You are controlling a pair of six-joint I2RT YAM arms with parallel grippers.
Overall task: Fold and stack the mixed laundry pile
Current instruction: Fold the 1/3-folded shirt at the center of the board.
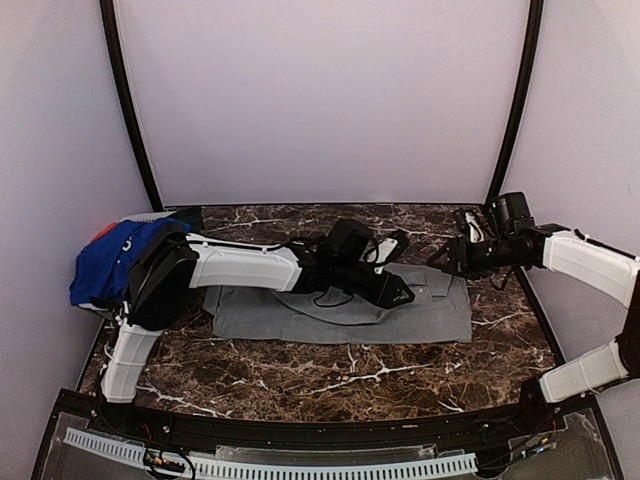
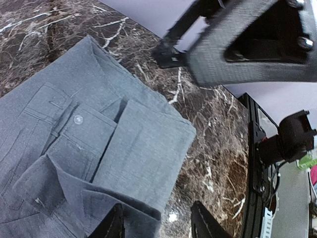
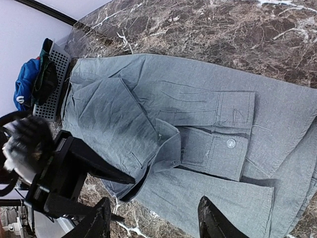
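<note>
Table (image 1: 330,385): dark brown marble with white veins, fills the floor of the white-walled booth.

Grey shirt (image 1: 260,315): lies flat at the table's centre, long axis from 9 to 3 o'clock. Sleeves are folded in over the body, with their two cuffs showing in the wrist views. One side panel is folded in over the middle, so the cloth is doubled there. The 3 o'clock end has a straight folded edge.

Left arm (image 1: 245,265): reaches from its base at 7 o'clock across the shirt toward 2 o'clock, its black wrist over the shirt's middle.

Right arm (image 1: 590,262): comes in from 3 o'clock, with its wrist over the shirt's far right corner.

Blue T-shirt (image 1: 105,268): bunched at the table's 9 o'clock edge, close to the grey shirt, white print partly visible. A red-orange garment (image 1: 104,233) peeks out at its 12 o'clock side. Dark cloth (image 3: 45,77) is draped beside them on a perforated grey basket (image 3: 55,69).

Left gripper (image 2: 157,208): released, jaws standing apart. The doubled edge of the shirt lies beneath and against one finger, nothing pinched between them.

Right gripper (image 3: 154,203): released too, jaws spread above the shirt and holding nothing. I cannot tell whether the tips touch the cloth.

Button (image 3: 231,143): small, pale, on a sleeve cuff.
</note>
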